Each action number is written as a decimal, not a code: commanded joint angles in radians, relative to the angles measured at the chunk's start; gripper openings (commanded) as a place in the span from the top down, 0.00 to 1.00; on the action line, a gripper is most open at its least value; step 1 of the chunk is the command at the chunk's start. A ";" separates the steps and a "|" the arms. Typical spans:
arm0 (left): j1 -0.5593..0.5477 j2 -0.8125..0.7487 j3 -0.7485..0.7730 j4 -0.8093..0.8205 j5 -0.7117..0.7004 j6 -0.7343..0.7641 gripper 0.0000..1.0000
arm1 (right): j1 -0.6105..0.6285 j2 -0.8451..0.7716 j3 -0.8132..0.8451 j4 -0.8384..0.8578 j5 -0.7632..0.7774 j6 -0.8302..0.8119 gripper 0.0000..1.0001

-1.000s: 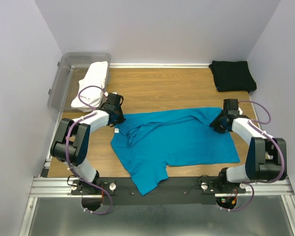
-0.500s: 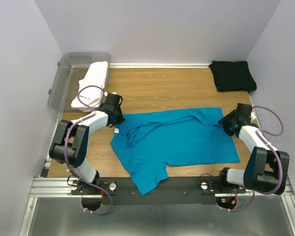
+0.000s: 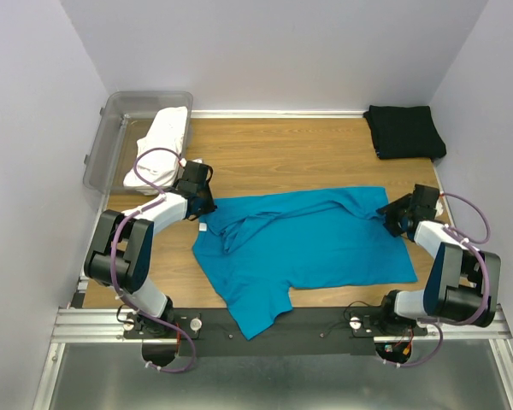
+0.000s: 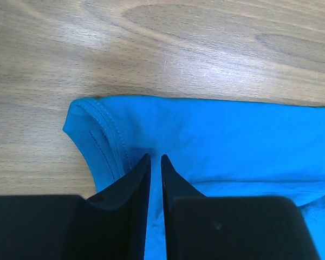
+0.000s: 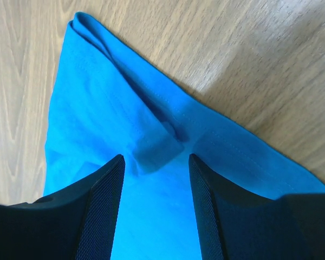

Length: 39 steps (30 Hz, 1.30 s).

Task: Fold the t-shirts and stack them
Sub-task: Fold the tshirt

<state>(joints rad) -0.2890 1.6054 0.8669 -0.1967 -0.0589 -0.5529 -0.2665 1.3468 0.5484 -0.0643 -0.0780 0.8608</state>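
Top external view gives us the teal-blue t-shirt (image 3: 316, 243) spread loosely on the wooden counter (image 3: 282, 154) between our two claws, rumpled along its far edge, with one sleeve hanging over the near edge.

Our left claw (image 3: 208, 206) sits at the shirt's left far corner. In the left wrist view the left claw (image 4: 155, 158) has its jaws drawn almost together, with a thin pinch of blue cloth caught between them. The stitched hem curls just ahead and to the left of the tips, and bare wood lies beyond it.

Our right claw (image 3: 391, 219) hangs over the shirt's right far corner. In the right wrist view the right claw (image 5: 154, 157) stands with its jaws well apart and grips nothing. A small folded tuck of the shirt lies in the gap between the fingers (image 5: 104, 200), and the hemmed edge runs just ahead of them.

Beyond the left claw stands the clear grey tub (image 3: 111, 128). The white t-shirt (image 3: 161, 145) is bundled at its right wall, seemingly half in and half out. Well beyond the right claw, the black t-shirt (image 3: 404, 131) lies folded in the corner.
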 commanded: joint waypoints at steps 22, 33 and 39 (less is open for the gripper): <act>0.007 0.021 -0.006 -0.012 -0.032 0.007 0.79 | -0.040 0.014 0.027 0.012 0.142 -0.172 0.99; 0.007 0.024 -0.005 -0.017 -0.051 0.010 0.79 | -0.045 0.026 0.079 -0.011 0.135 -0.285 0.95; 0.007 0.028 0.001 -0.020 -0.058 0.013 0.75 | -0.045 0.029 0.064 -0.077 0.136 -0.276 0.74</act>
<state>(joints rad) -0.2890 1.6218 0.8669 -0.2100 -0.0757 -0.5526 -0.3023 1.3697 0.6033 -0.0620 0.0357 0.5995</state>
